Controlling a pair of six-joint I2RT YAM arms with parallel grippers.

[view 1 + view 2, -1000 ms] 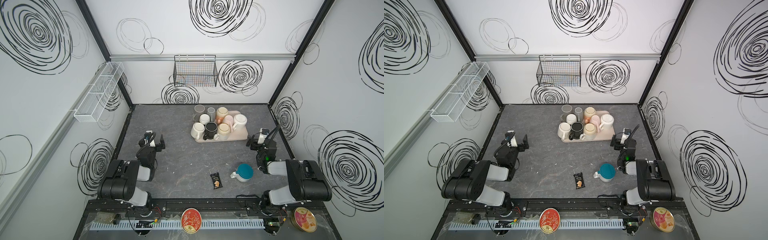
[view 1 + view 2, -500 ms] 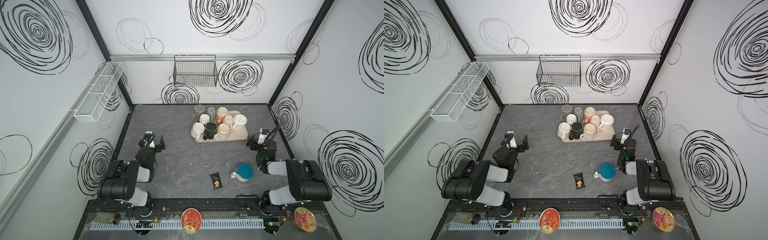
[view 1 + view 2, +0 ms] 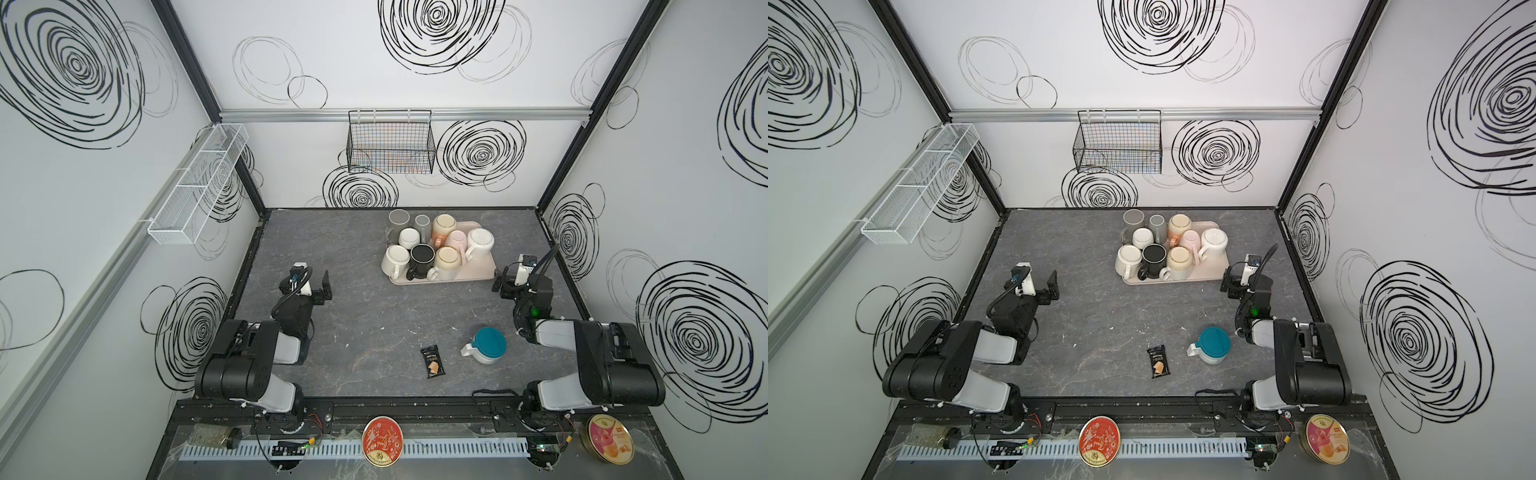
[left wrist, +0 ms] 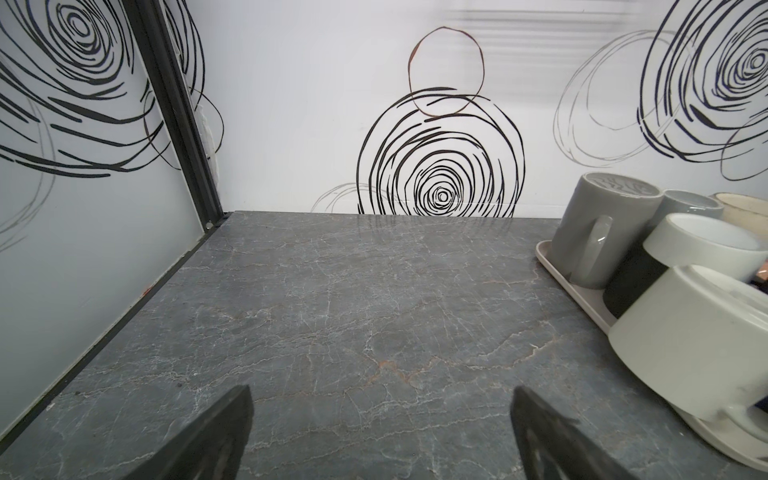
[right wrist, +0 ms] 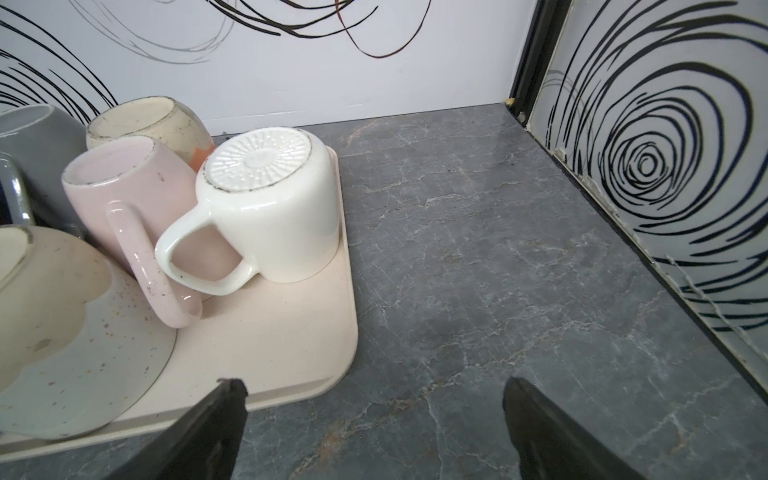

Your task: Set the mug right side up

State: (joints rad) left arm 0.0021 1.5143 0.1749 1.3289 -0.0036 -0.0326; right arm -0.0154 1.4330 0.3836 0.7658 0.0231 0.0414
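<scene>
Top views, from the lower edge upward: anything different from a second ago?

Hardly. Two round tins along the lower edge, arm bases just above, all as before. Only a slight drift of the right gripper at centre right. Left gripper at centre left all but unmoved. No object shifted. For the task, so far nothing begun and no approach under way.

And the whereabouts of the mug?

Lower right of both top views, alone on the grey table, near a dark snack packet to its left. Mug: white body, teal face on top, handle pointing left. Seemingly base-up, though too small to be certain. Near the right forearm, untouched. Further up the frame, a pink tray crowded with other mugs, bottoms up too, so singling out the lone one is only a judgement.

Hands and pose?

Both empty, jaws spread wide, plain in the wrist views. Left gripper low over bare table, tray edge at that frame's right. Right gripper just short of the tray corner, with a white ribbed-base mug at centre left. Both arms folded back, elbows toward the lower edge, wrists aimed up-frame at the back wall. Probably a turn back down-frame needed from the right arm.
</scene>
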